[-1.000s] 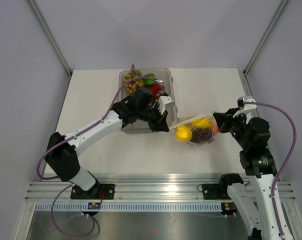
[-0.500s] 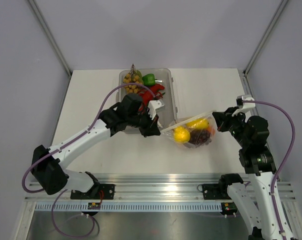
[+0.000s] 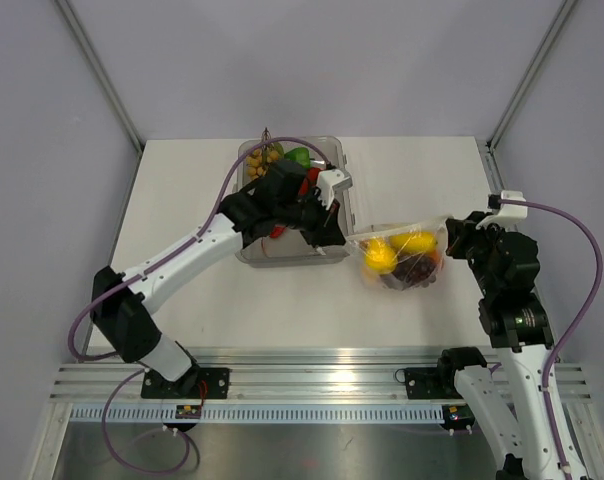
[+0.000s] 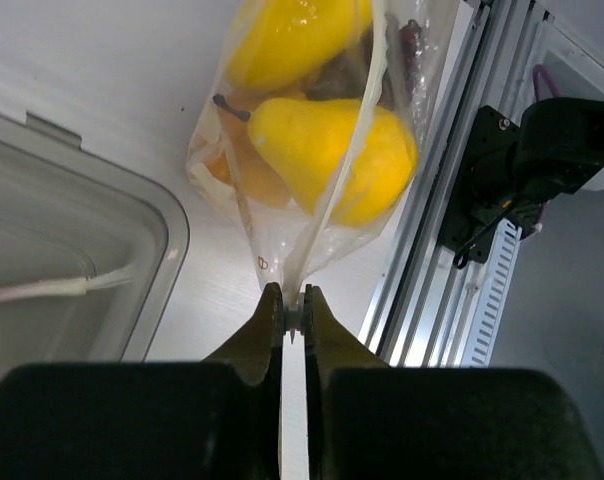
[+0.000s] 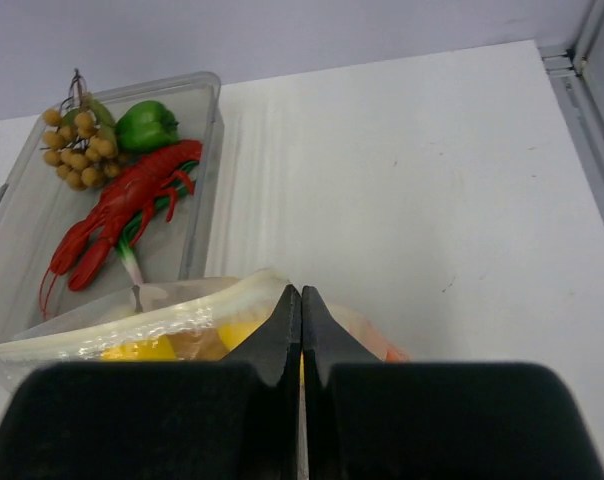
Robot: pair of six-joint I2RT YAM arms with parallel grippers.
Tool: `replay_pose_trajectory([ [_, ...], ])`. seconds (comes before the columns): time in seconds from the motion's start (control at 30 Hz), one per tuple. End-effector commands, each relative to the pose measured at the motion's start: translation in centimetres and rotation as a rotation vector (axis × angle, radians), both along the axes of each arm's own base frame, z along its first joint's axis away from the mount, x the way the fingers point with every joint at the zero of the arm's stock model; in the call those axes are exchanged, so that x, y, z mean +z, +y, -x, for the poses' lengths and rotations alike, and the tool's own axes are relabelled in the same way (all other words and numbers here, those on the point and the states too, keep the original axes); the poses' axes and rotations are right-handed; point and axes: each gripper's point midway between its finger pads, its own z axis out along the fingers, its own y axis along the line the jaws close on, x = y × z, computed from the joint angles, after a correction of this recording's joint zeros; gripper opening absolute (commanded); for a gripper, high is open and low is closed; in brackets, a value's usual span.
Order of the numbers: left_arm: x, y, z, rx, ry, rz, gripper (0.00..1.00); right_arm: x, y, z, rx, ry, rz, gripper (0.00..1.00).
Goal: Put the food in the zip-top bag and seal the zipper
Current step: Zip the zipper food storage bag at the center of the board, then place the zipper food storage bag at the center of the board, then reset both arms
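The zip-top bag (image 3: 402,258) hangs above the table between my two grippers, stretched along its mouth edge. It holds food: a yellow lemon (image 3: 380,257), another yellow piece (image 3: 419,242), dark grapes (image 3: 414,268) and an orange bit (image 3: 437,258). My left gripper (image 3: 344,238) is shut on the bag's left end; in the left wrist view the zipper strip (image 4: 294,312) sits pinched between the fingertips, with yellow fruit (image 4: 327,155) behind the plastic. My right gripper (image 3: 448,226) is shut on the bag's right end; the mouth edge (image 5: 152,322) runs left from its tips (image 5: 301,297).
A rigid clear tray (image 3: 344,196) stands at the back centre, partly under my left arm. It holds tan grapes (image 5: 77,150), a green pepper (image 5: 147,124) and a red lobster toy (image 5: 122,210). Aluminium rails (image 3: 322,380) run along the near edge.
My left gripper has moved right and away from me, over the tray's corner. The bag has shifted right and its mouth edge is now a little slacker. The right gripper has moved slightly right.
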Motion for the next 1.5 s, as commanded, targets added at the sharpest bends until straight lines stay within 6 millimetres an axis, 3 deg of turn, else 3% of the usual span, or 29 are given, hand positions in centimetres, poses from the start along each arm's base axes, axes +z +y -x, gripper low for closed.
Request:
replay_pose_trajectory([
  [0.0, 4.4, -4.0, -2.2, -0.016, -0.09, 0.096, 0.0, 3.7, -2.6, -0.9, -0.154, -0.116, -0.016, 0.0],
  [0.13, 6.5, -7.0, -5.4, -0.025, -0.149, 0.135, 0.0, 4.7, -5.0, -2.4, -0.282, -0.155, 0.034, 0.0],
  [0.27, 10.0, -9.4, -9.5, 0.005, -0.294, 0.186, 0.0, 7.7, -7.1, -4.4, -0.381, -0.251, 0.157, 0.0],
  [0.4, 13.2, -10.5, -13.1, 0.023, -0.382, 0.287, 0.0, 10.2, -7.6, -6.2, -0.412, -0.3, 0.199, 0.0],
  [0.47, 13.8, -10.4, -13.5, -0.001, -0.385, 0.32, 0.0, 9.8, -7.0, -6.8, -0.378, -0.297, 0.202, 0.01],
  [0.5, 13.7, -10.4, -13.5, -0.015, -0.384, 0.319, 0.06, 9.2, -6.6, -7.0, -0.358, -0.285, 0.193, 0.12],
  [0.53, 13.3, -10.2, -13.2, -0.035, -0.37, 0.317, 0.22, 8.7, -6.3, -6.7, -0.342, -0.272, 0.185, 0.3],
  [0.57, 12.6, -10.1, -12.9, -0.047, -0.353, 0.308, 0.64, 7.4, -6.0, -6.7, -0.328, -0.25, 0.162, 0.5],
  [0.6, 12.8, -9.7, -12.2, -0.06, -0.353, 0.309, 0.71, 6.7, -5.6, -6.5, -0.305, -0.242, 0.149, 0.67],
  [0.63, 10.5, -9.6, -11.6, -0.079, -0.306, 0.281, 0.79, 6.6, -5.5, -5.8, -0.301, -0.248, 0.139, 0.99],
  [0.67, 10.4, -9.3, -11.2, -0.081, -0.307, 0.285, 0.9, 5.4, -5.3, -5.6, -0.3, -0.231, 0.091, 1.0],
  [0.7, 10.1, -9.0, -11.0, -0.074, -0.3, 0.28, 0.93, 5.8, -5.2, -5.0, -0.294, -0.25, 0.072, 0.99],
  [0.73, 10.7, -8.3, -10.4, -0.067, -0.309, 0.282, 0.96, 4.4, -5.1, -4.6, -0.292, -0.2, 0.072, 0.99],
  [0.77, 9.6, -7.9, -10.1, -0.063, -0.285, 0.259, 0.98, 4.2, -5.1, -4.3, -0.292, -0.191, 0.055, 0.99],
  [0.8, 9.8, -7.5, -9.7, -0.06, -0.285, 0.253, 0.99, 4.6, -5.2, -3.7, -0.296, -0.197, 0.05, 1.0],
  [0.87, 10.7, -6.2, -8.6, -0.046, -0.283, 0.249, 0.99, 4.1, -5.3, -3.0, -0.302, -0.16, 0.04, 0.99],
  [0.9, 11.3, -5.7, -8.1, -0.03, -0.278, 0.255, 0.99, 4.9, -5.6, -2.6, -0.322, -0.165, 0.033, 0.99],
  [0.97, 12.3, -4.2, -7.4, 0.024, -0.287, 0.252, 0.99, 4.0, -6.0, -2.0, -0.346, -0.094, 0.028, 1.0],
  [1.0, 12.6, -3.6, -7.2, 0.049, -0.284, 0.25, 0.99, 4.6, -6.3, -1.9, -0.365, -0.081, 0.022, 0.99],
  [1.07, 12.6, -2.2, -7.3, 0.131, -0.285, 0.231, 0.99, 3.1, -6.3, -1.4, -0.378, 0.023, 0.017, 1.0],
  [1.1, 12.4, -1.1, -6.6, 0.165, -0.27, 0.224, 0.99, 3.6, -6.3, -1.2, -0.378, 0.039, 0.011, 0.99],
  [1.13, 12.2, -0.1, -6.9, 0.222, -0.28, 0.206, 0.99, 1.6, -6.1, -1.0, -0.378, 0.144, 0.013, 0.99],
  [1.2, 11.4, 1.9, -5.9, 0.278, -0.275, 0.175, 0.99, 2.0, -6.2, -0.6, -0.401, 0.193, -0.005, 0.99],
  [1.23, 10.7, 3.3, -6.3, 0.338, -0.28, 0.14, 0.99, 0.4, -6.2, -0.3, -0.433, 0.278, -0.032, 0.99],
  [1.27, 10.2, 4.3, -6.3, 0.381, -0.276, 0.125, 0.99, 0.6, -6.4, 0.0, -0.452, 0.294, -0.046, 1.0],
  [1.33, 9.1, 7.5, -6.3, 0.509, -0.299, 0.087, 0.99, -0.8, -6.7, 0.6, -0.497, 0.365, -0.058, 0.99],
  [1.4, 8.6, 10.8, -6.2, 0.654, -0.337, 0.066, 0.99, -1.6, -6.6, 1.0, -0.489, 0.396, -0.052, 1.0],
  [1.47, 9.3, 12.6, -5.9, 0.723, -0.373, 0.096, 0.99, -2.5, -6.6, 1.3, -0.489, 0.413, -0.04, 0.99],
])
